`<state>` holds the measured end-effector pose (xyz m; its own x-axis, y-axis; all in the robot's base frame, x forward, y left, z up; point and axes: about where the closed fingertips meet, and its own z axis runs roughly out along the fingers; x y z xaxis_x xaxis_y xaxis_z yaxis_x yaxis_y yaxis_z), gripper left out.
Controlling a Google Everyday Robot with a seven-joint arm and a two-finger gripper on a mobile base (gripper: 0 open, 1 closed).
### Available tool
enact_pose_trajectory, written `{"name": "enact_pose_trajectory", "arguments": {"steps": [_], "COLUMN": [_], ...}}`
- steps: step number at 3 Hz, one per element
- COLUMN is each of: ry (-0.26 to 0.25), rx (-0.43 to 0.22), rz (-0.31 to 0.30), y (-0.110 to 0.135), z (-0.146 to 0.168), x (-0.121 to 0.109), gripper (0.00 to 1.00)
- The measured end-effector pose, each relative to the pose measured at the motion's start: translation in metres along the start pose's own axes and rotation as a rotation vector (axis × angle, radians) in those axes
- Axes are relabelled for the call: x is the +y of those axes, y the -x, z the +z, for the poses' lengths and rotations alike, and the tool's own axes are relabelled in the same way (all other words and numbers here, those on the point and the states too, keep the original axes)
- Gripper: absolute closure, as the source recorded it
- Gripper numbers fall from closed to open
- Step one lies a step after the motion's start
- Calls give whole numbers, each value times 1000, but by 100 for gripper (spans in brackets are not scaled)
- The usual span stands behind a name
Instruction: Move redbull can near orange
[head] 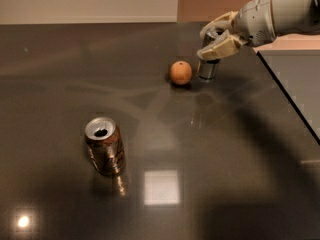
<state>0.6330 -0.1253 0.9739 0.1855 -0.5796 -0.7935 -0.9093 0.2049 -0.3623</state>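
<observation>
The two-finger gripper (214, 38), beige-fingered and carried on a grey arm (280, 11) that enters from the upper right, is seen over the far right part of the dark, glossy bench (240, 149). Its fingers are closed around the upper part of the slim silver aluminium redbull can (207, 69), which is held upright; only the can's lower body is shown below the fingers. Whether the can's base touches the bench cannot be told. The small round orange (180, 72) is set on the bench just beside the redbull can, on its left in the view, with a narrow gap between them. The wider brown-bronze can (105, 146), its top opened, is stood upright well apart from both, toward the near left. A bright square reflection (161, 187) is shown on the bench near it.
</observation>
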Motion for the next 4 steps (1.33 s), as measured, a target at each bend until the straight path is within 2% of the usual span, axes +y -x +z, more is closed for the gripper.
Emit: {"name": "enact_pose_trajectory", "arguments": {"steps": [3, 4], "ry": [32, 37], "rx": [40, 47], "rz": [24, 24], "y": [-34, -40], "z": [30, 37], "x": [0, 1], "gripper": [100, 86]}}
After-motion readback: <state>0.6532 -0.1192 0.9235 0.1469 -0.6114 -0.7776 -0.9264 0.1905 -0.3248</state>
